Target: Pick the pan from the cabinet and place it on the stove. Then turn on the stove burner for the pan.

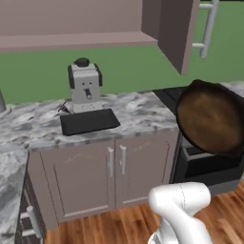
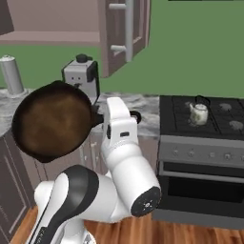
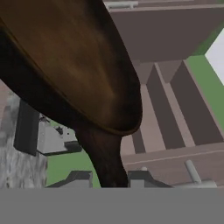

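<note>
White arm raised, gripper [image 3: 107, 179] clamping tilted pan [image 2: 52, 121]

Glossy white arm [image 2: 125, 162] w/ rounded segments, dark joints

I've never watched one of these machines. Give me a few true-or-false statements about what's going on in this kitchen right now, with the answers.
1. The pan is held up in the air, tipped on its side. True.
2. The pan already sits on the stove. False: it hangs over the counter, left of the stove.
3. A small white kettle stands on the stove. True.
4. The cabinet door is shut. False: it stands swung open.
5. The fingers grip the pan by its handle. True.
6. The coffee machine sits on the floor. False: it stands on the counter.
</note>
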You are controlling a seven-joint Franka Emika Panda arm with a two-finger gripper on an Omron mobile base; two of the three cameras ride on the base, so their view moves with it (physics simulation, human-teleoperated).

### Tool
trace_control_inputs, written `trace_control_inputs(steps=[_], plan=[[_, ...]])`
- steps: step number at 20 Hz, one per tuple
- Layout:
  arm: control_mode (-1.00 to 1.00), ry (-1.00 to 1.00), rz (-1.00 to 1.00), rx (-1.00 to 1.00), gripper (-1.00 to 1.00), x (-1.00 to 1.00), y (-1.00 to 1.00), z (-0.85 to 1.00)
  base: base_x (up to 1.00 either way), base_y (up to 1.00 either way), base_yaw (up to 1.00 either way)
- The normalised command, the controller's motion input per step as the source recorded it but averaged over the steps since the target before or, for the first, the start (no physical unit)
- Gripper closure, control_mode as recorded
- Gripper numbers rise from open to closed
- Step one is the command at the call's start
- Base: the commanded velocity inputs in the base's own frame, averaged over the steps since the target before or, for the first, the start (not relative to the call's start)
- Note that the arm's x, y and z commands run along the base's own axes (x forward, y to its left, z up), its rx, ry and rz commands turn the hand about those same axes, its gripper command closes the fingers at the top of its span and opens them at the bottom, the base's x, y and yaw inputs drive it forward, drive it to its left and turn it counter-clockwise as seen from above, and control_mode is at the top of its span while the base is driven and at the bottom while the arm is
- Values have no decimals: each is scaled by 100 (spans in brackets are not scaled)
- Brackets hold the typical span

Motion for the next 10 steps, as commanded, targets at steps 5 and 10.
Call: trace_control_inputs(steps=[5, 10], plan=[[100, 0, 0, 0, 100, 0, 0, 0, -3, -75, -2], [100, 0, 0, 0, 100, 0, 0, 0, 0, -79, -1]])
